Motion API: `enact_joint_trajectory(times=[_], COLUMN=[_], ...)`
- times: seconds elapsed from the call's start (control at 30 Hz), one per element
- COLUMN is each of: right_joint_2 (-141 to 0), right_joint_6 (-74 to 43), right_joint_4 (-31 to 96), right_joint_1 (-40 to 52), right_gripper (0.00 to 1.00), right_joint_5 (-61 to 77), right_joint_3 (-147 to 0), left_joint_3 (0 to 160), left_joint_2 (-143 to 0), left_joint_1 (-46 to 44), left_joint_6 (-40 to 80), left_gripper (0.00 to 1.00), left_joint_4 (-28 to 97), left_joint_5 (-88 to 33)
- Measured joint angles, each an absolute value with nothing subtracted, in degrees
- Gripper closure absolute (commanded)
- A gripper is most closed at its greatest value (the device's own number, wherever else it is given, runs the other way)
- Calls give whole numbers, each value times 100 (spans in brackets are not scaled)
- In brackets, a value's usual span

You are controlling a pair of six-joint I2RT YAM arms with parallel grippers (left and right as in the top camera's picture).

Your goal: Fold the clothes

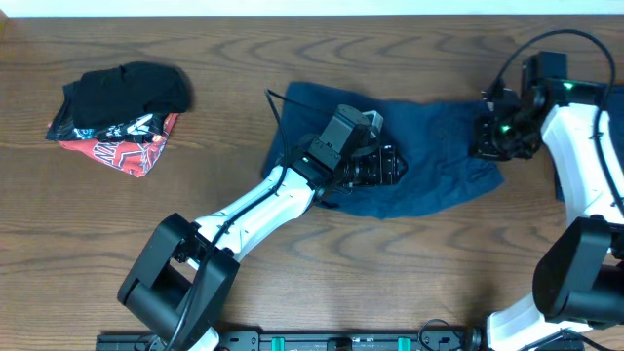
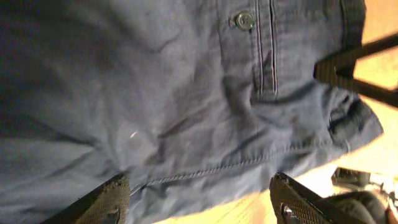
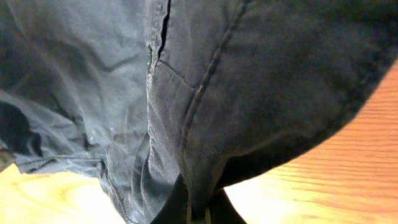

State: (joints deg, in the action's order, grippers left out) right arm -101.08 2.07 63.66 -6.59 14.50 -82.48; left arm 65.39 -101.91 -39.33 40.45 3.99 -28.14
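Note:
Dark blue shorts (image 1: 439,161) lie spread across the middle of the wooden table. My left gripper (image 1: 385,168) hovers over their middle, open, with the fabric (image 2: 186,112) and a button (image 2: 244,20) below its fingers (image 2: 196,202). My right gripper (image 1: 490,132) is at the shorts' right edge, shut on a pinched fold of the blue fabric (image 3: 205,124), which drapes down from its fingertips (image 3: 198,208).
A folded pile of black and red clothes (image 1: 122,117) sits at the far left of the table (image 1: 292,273). The right arm's base (image 1: 575,283) stands at the right front.

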Motion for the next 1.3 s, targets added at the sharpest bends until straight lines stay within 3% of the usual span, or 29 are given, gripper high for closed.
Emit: enact_joint_trajectory(times=[0.83, 1.3], right_joint_2=[-9102, -9105], right_joint_6=[169, 5], right_joint_4=[6259, 6014], right_joint_1=[176, 1157], right_gripper=[99, 99], right_joint_5=[1428, 987], right_joint_3=[-8348, -8350], left_joint_3=[6528, 6525], left_joint_2=[-11524, -11572], left_joint_1=[-3951, -3924], left_joint_6=[5706, 5492], left_gripper=[26, 26], left_joint_4=[-692, -1037], left_joint_5=[-2571, -2969])
